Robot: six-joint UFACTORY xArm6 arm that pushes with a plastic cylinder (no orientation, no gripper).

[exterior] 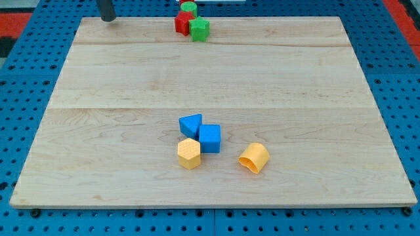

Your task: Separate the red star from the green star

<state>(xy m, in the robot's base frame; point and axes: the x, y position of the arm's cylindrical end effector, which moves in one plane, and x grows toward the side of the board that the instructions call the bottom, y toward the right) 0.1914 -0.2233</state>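
Item: pale wooden surface (210, 72), made of joined planks, resting on a blue perforated base (400, 78) with a strip of red showing at the far corners. Rod: dark, entering from the view's top at the far left; my tip (107, 19) sits at the far edge of the surface, well apart from every block and to the left of the far cluster. No gripper is fitted, so no spread or pressed state can be told; the rod ends plainly. Far cluster, at the far edge slightly left of centre: red star (183, 23), its pointed outline partly readable; green star (199, 29) just to its right and slightly nearer, the two touching; a further green block (189, 8) behind them at the very edge, rounded on top, exact shape not clear, touching or nearly touching the red star. The red star and green star are thus not separated. Near cluster, in the near half around centre: blue block of wedge or triangular form (190, 124); blue cube (210, 138) touching it on the right and nearer side; yellow hexagonal block (189, 153) touching the blue cube's near left corner. Standing apart to the right of these: yellow block with a rounded, arch-like profile (254, 158), tilted, near the blue cube but not touching it.
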